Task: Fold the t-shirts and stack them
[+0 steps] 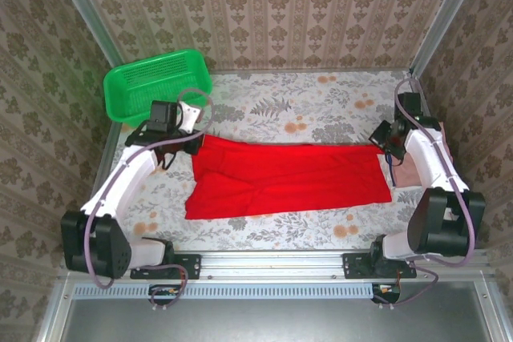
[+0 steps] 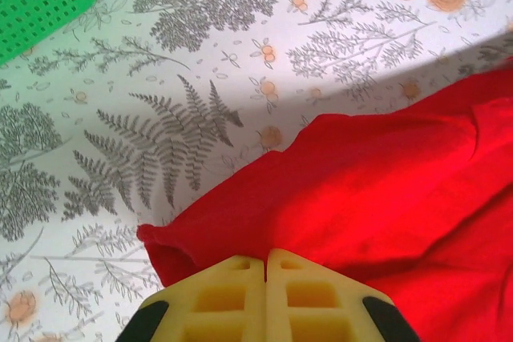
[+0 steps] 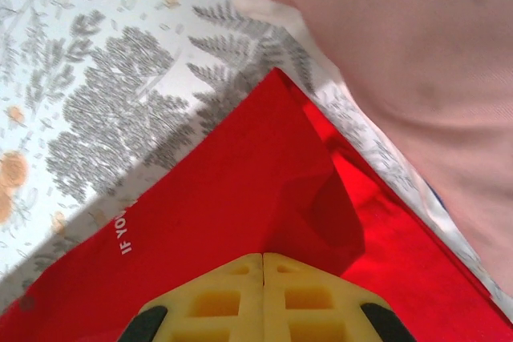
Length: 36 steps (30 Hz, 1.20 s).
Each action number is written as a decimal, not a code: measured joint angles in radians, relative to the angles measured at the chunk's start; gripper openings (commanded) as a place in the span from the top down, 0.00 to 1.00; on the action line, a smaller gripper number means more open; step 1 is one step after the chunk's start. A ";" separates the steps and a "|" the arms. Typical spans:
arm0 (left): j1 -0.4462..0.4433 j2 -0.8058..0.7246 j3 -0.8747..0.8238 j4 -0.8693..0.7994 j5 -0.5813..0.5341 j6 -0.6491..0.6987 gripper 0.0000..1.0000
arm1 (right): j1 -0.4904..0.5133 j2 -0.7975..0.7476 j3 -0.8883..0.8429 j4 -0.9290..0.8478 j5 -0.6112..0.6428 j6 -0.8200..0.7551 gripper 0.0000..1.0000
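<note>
Red t-shirt (image 1: 288, 178): the left end effector (image 2: 265, 260) is pressed together at its left edge and the right end effector (image 3: 263, 258) at its right edge. Both pinch cloth. The shirt is mid-surface (image 1: 321, 94) with its far edge raised, and the pink t-shirt (image 3: 417, 62) lies just beside the right end. Risk: a thin pinch could slip on lifting and skew the fold, or snag the pink shirt.

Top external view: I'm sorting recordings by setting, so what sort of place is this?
Probably a staged robot test booth, not a home: wallpapered panels in metal framing enclose a floral-covered table, and the left arm and right arm are bolted to a rail at its near edge.
</note>
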 measured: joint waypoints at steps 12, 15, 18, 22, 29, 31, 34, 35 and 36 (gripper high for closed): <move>0.000 -0.207 -0.162 -0.034 0.092 0.117 1.00 | -0.032 -0.101 -0.066 -0.100 0.019 -0.041 1.00; 0.000 -0.253 -0.208 -0.058 0.126 0.192 1.00 | -0.036 -0.104 -0.094 -0.102 0.024 -0.042 1.00; -0.001 -0.277 -0.240 -0.073 0.170 0.257 1.00 | -0.040 -0.104 -0.123 -0.104 0.024 -0.042 1.00; -0.002 -0.304 -0.275 -0.086 0.217 0.342 1.00 | -0.042 -0.094 -0.140 -0.103 0.024 -0.040 1.00; -0.002 -0.361 -0.325 -0.161 0.262 0.447 1.00 | -0.055 -0.086 -0.163 -0.102 0.024 -0.040 1.00; -0.002 -0.379 -0.325 -0.169 0.276 0.454 1.00 | -0.058 -0.085 -0.160 -0.105 0.024 -0.041 1.00; -0.002 -0.401 -0.325 -0.181 0.296 0.463 1.00 | -0.061 -0.085 -0.142 -0.107 0.024 -0.044 1.00; -0.002 -0.406 -0.325 -0.186 0.303 0.467 1.00 | -0.061 -0.085 -0.136 -0.107 0.024 -0.044 1.00; -0.003 -0.410 -0.325 -0.193 0.309 0.471 1.00 | -0.062 -0.085 -0.133 -0.107 0.024 -0.045 1.00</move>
